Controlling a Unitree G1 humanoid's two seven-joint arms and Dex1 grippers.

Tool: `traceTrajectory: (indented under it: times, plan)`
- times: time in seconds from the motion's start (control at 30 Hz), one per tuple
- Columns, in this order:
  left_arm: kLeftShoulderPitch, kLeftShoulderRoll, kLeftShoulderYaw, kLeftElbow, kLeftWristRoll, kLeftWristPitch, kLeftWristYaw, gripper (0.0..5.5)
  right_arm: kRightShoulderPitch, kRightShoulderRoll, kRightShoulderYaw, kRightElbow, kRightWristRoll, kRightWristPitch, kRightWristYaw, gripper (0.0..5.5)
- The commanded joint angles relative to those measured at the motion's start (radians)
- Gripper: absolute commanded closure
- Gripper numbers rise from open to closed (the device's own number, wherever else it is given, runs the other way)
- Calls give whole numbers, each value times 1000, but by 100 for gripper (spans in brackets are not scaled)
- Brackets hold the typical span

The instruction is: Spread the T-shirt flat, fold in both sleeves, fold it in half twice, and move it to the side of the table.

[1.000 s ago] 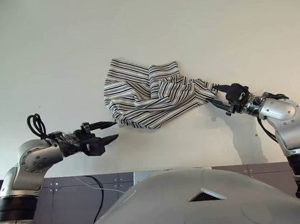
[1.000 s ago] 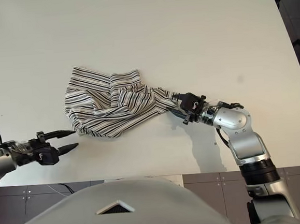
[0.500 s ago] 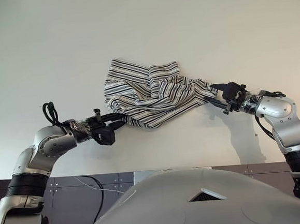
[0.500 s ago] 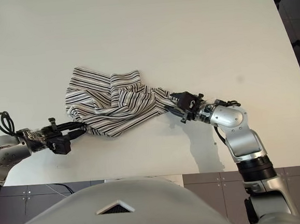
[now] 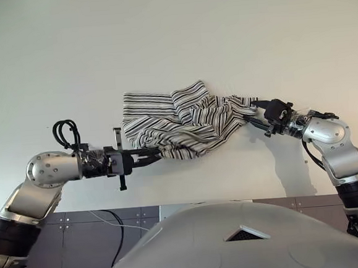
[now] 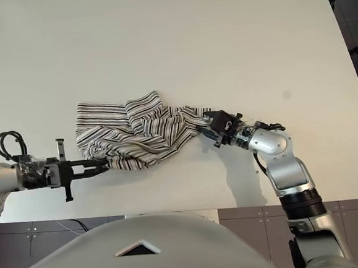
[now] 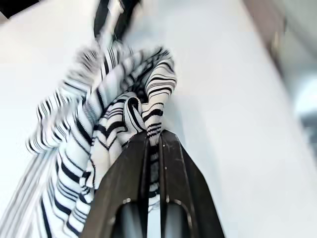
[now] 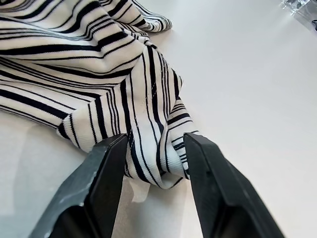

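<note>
The white bench (image 5: 171,35) carries the striped T-shirt (image 5: 178,118), a crumpled bundle near its middle, not yet spread flat. Its long axis runs side to side, strung between the two hands (one at each end, so neither is nearer). The left hand (image 5: 153,154) has its fingers pinched together on the near-left edge. The right hand (image 5: 258,111) clamps a bunched fold at the right tip. The cloth lies inward of both, so pulling outward should open it.
</note>
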Motion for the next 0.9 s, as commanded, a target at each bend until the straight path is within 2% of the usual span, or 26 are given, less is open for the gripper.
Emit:
traceTrajectory:
  times: [0.03,0.2,0.27,0.33,0.53,0.63,0.77,0.9]
  plan:
    - [-310,-11,153,-67,-680,547,203,539,4,6,-12,-5,-3,7,-15,344]
    - [-421,-105,113,73,-834,870,523,539,-13,-1,-3,1,-18,3,-10,344]
    - [-465,-155,84,133,-817,999,642,539,-43,5,-1,14,-32,-2,-20,344]
    - [-480,-186,82,175,-759,1086,690,539,-65,15,1,20,-42,-8,-32,344]
    - [-482,-236,129,198,-639,1207,652,539,-144,64,-19,41,-117,-80,-161,344]
    - [-451,-193,103,117,-512,1183,525,539,-173,97,-36,-5,-100,-122,-200,344]
    - [-444,-205,94,88,-382,1174,442,539,-101,63,35,-121,23,-160,-28,344]
    - [-457,-251,107,97,-319,1193,419,539,-67,-21,132,-50,-110,-310,51,344]
